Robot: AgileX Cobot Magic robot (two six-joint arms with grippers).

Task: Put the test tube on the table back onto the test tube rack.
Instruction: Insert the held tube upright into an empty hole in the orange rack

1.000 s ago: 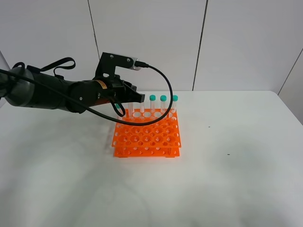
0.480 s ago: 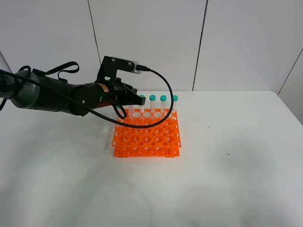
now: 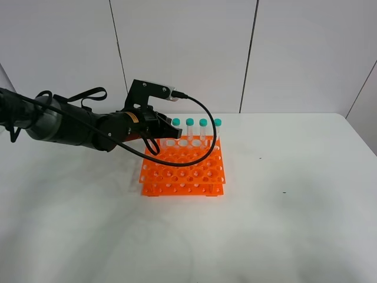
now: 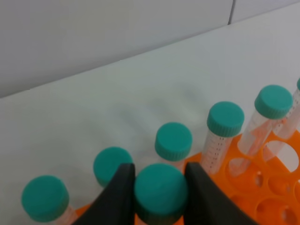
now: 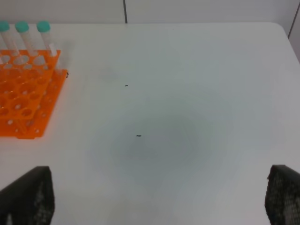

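Over the last second the left end effector (image 3: 166,131), pinching the test tube (image 4: 160,192) by its cap, has sunk toward the rack's (image 3: 182,172) back row, so the tube is off the desk (image 3: 294,224) and probably nearly seated.

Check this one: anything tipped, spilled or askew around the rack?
Nothing stands out. The racked tubes stand upright in the back row of the rack, the left end effector grips one more tube by its cap beside them, and the table shows only two tiny dark specks, no spill.
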